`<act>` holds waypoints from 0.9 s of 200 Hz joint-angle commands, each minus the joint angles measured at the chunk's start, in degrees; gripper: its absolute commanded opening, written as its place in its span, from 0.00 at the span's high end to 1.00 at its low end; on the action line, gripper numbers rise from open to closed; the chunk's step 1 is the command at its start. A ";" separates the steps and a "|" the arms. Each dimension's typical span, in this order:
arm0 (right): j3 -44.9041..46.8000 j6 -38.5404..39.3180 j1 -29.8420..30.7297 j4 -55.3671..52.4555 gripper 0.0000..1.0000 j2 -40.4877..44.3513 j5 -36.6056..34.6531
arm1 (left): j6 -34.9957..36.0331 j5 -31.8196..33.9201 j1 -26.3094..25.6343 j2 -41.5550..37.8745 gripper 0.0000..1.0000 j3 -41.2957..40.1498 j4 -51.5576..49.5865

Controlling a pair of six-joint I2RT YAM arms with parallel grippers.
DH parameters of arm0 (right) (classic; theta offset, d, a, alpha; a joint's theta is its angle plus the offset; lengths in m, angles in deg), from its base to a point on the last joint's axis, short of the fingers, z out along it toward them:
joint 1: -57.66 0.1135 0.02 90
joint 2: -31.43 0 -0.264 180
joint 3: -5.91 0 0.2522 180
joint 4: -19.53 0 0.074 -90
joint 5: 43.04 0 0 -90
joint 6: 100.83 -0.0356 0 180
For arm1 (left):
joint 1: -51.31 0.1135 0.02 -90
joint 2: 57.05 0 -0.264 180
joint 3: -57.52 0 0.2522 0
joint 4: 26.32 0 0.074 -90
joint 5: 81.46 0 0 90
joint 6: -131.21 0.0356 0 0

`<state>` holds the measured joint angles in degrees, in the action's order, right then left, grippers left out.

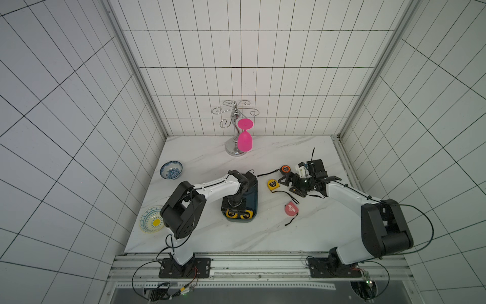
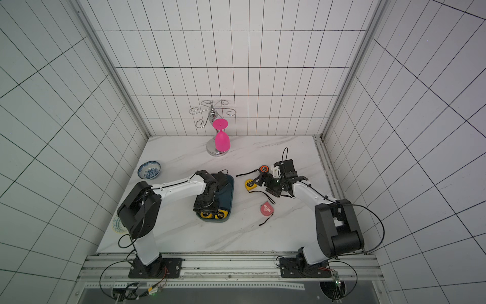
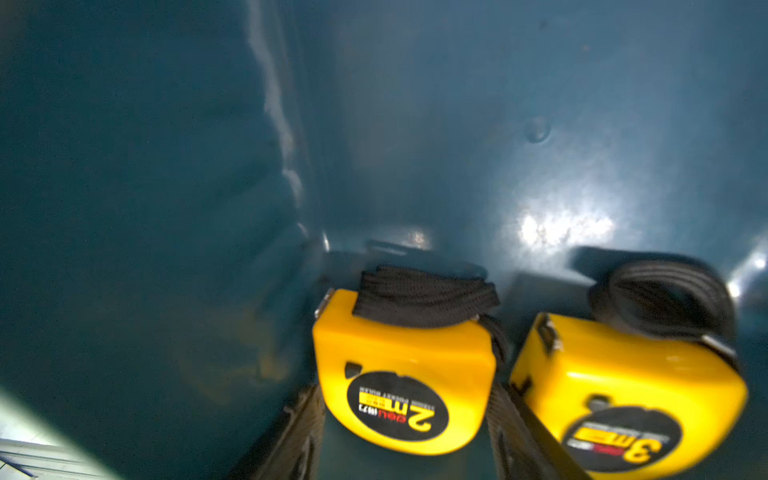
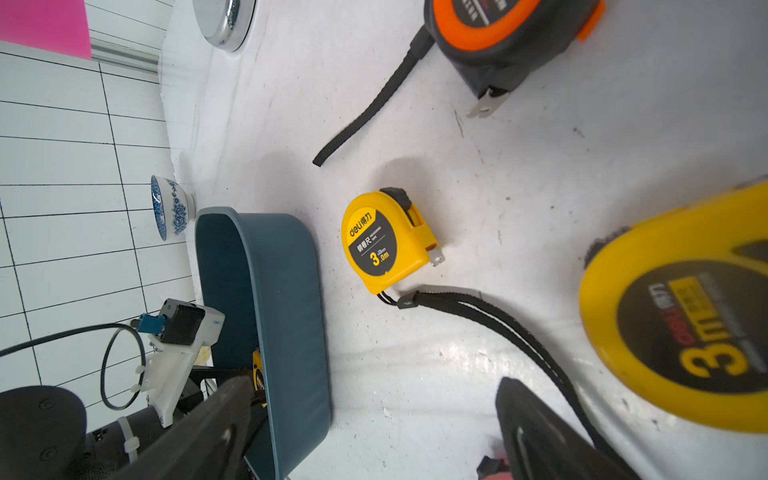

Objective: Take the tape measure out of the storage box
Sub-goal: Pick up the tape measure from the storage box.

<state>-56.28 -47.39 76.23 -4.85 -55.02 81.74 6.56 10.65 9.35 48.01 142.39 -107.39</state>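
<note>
The left gripper (image 3: 403, 399) is down inside the dark teal-blue rectangular plastic storage box (image 1: 254, 194). Its jaws are clenched on either side of the yellow tape measure marked 2m (image 3: 399, 353). A second yellow one marked 3m (image 3: 623, 395) lies just beside it, both at the box's near end (black straps bunched on top). The box sits mid-counter. Over to the right, the right gripper (image 1: 291, 186) hangs with jaws spread wide, grasping nothing, above the white marbled counter (image 1: 210, 237). Near it lie a small yellow tape measure (image 1: 272, 184), an orange-and-black one (image 1: 284, 169) farther off, and a pink one (image 1: 291, 209) nearer.
</note>
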 commanded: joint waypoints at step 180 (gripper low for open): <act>-2.16 0.72 -1.26 -0.95 0.04 0.42 0.61 | -2.92 4.93 -0.23 -0.96 0.25 0.13 1.48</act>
<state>-56.28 -47.39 75.62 -4.89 -55.00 81.88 4.77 14.94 9.35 47.70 143.88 -105.75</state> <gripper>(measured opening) 0.958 0.751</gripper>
